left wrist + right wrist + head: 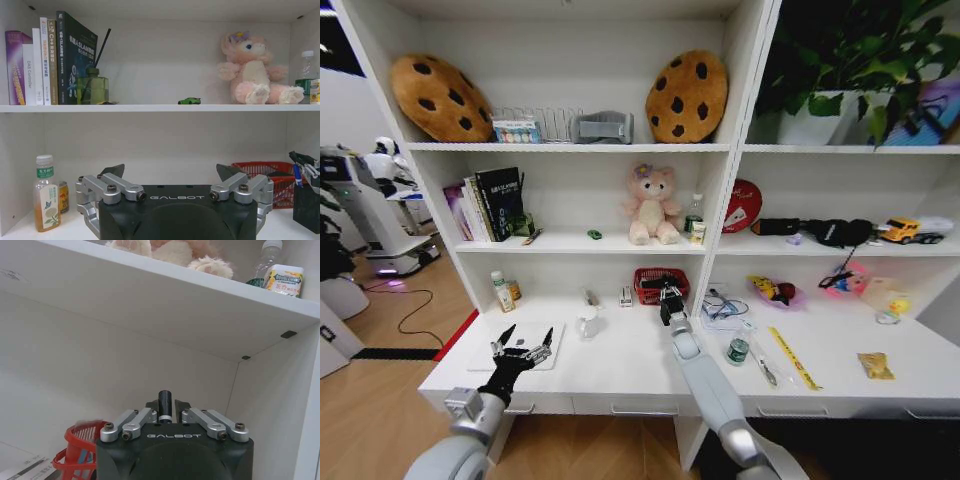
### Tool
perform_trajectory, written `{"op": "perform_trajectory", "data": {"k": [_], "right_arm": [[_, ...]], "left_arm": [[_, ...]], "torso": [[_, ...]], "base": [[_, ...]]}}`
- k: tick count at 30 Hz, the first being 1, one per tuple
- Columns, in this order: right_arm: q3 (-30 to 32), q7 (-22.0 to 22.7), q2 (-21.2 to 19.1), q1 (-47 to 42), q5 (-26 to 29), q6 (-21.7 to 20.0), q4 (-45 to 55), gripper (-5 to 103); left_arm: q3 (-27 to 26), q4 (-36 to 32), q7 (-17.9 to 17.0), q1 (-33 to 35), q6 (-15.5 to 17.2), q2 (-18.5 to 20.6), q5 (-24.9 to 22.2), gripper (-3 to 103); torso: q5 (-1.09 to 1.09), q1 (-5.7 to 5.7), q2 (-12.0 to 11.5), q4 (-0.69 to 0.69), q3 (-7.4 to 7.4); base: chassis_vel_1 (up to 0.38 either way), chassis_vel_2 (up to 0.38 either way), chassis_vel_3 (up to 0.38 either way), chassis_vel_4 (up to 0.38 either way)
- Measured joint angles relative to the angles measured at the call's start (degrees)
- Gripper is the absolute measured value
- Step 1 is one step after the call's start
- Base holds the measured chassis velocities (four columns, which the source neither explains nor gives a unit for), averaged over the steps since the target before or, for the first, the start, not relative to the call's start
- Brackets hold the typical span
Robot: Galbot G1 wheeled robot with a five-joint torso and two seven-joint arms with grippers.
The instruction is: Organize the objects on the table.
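1. The right gripper (671, 297) is raised over the white table (620, 370), just in front of the red basket (660, 286). Its fingers are opening around a dark pen (165, 405), which stands upright between them, probably so it can go into a holder tip-down.
2. The left gripper (523, 349) hovers with its fingers spread wide and holding nothing, over the flat white board (485, 358) near the table's left end; it seems to be waiting.
3. To the right of the right gripper and nearer the table's front edge lie a green-topped tin (738, 350), another pen (764, 371) and a yellow ruler (793, 357), all not yet tidied.
4. The green toy car (189, 101) sits on the shelf above and beyond both grippers, left of the pink bear (255, 70).
5. Readable writing: "GALBOT" on each gripper body, "DOUBLEMINT" on a small box (283, 280) on the shelf above the right gripper, and "C++" on one book spine (52, 60).
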Motion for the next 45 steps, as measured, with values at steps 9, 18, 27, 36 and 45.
{"op": "perform_trajectory", "data": {"k": [9, 18, 27, 36, 45], "right_arm": [[-4.92, 4.52, -4.03, -5.42, 9.81, -7.00, 11.65, 62], [-11.90, 20.69, -10.51, -16.27, 22.76, -27.95, 36.67, 94], [-12.39, 41.41, -11.43, -24.83, 31.52, -38.14, 46.91, 100], [-12.58, 48.64, -10.86, -27.44, 29.63, -37.26, 45.52, 100], [-13.04, 51.96, -10.61, -28.58, 24.41, -32.87, 43.54, 100]], "left_arm": [[0.00, 0.00, 0.00, 0.00, 0.00, 0.00, 0.00, 100], [0.00, 0.00, 0.00, 0.00, 0.00, 0.00, 0.00, 100], [0.00, 0.00, 0.00, 0.00, 0.00, 0.00, 0.00, 100], [0.00, 0.00, 0.00, 0.00, 0.00, 0.00, 0.00, 100], [0.00, 0.00, 0.00, 0.00, 0.00, 0.00, 0.00, 100]], "torso": [[0.00, 0.00, 0.00, 0.01, 0.00], [0.00, 0.00, 0.00, -0.01, -0.01], [0.00, -0.01, 0.00, 0.00, -0.01], [0.00, 0.00, 0.00, 0.01, 0.00], [0.00, 0.00, -0.01, 0.00, 0.00]], "base": [[0.000, 0.000, 0.000, 0.000], [0.000, 0.000, 0.000, 0.000], [0.000, 0.000, 0.000, 0.000], [0.000, 0.000, 0.000, 0.000], [0.000, 0.000, 0.000, 0.000]]}}
